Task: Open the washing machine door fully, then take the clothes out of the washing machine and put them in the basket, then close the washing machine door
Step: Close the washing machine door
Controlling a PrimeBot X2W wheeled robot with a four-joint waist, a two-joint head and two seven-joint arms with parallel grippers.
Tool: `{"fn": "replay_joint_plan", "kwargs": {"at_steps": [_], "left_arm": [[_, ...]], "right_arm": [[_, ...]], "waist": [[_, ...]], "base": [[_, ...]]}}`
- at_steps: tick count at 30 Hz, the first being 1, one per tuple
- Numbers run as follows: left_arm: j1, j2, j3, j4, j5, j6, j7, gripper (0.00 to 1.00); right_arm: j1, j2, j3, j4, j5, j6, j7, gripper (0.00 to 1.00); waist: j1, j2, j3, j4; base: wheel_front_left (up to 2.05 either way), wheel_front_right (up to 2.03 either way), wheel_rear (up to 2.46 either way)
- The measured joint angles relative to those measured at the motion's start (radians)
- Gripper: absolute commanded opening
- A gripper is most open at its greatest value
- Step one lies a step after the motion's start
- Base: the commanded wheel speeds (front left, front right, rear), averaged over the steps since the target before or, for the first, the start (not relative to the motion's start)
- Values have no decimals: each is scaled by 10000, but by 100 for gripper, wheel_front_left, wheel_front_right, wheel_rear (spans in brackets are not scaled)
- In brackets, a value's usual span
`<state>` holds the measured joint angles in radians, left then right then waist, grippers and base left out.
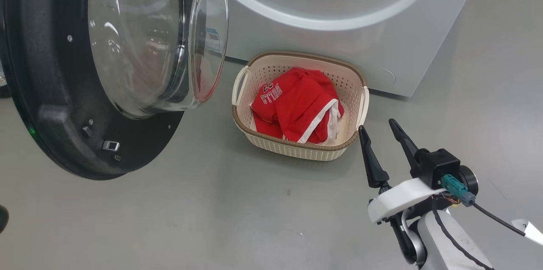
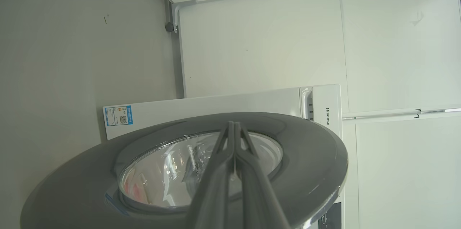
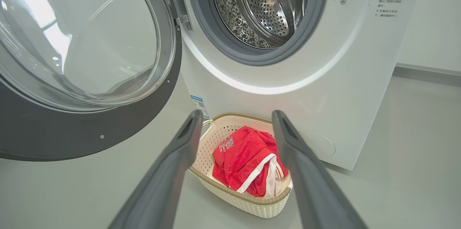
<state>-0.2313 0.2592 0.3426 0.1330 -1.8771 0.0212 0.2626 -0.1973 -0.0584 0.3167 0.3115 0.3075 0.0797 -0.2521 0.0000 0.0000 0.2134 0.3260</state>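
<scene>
— Where are the clothes (image 1: 297,104)?
— In the basket (image 1: 297,151) on the floor (image 1: 212,219), just ahead of the right gripper (image 1: 376,125), whose fingers are spread and empty. The washing machine (image 1: 339,28) is beyond it.
— Anything in the way?
— The washing machine door (image 1: 55,91) stands open to that gripper's left. The left gripper (image 2: 234,124), fingers pressed together, points across the door's outer face, perhaps touching it.

Fitted with long dark tapering jaws on a black block (image 1: 439,166), a white shell (image 1: 398,198), a teal connector (image 1: 451,184) trailing a black cable (image 1: 496,218); pale forearm (image 1: 443,240) seamed in black.
</scene>
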Motion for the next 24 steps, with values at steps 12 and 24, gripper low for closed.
{"fn": "replay_joint_plan", "kwargs": {"at_steps": [12, 24], "left_arm": [[-79, 226, 169, 180, -1365, 794, 1490, 0], [-52, 267, -364, -2, -2086, 895, 2696, 0]], "right_arm": [[-20, -2, -2, -6, 0, -27, 0, 100], [-103, -4, -2, -19, 0, -29, 0, 100]], "waist": [[0, 0, 140, -104], [0, 0, 226, -151]], "base": [[0, 0, 0], [0, 0, 0]]}}
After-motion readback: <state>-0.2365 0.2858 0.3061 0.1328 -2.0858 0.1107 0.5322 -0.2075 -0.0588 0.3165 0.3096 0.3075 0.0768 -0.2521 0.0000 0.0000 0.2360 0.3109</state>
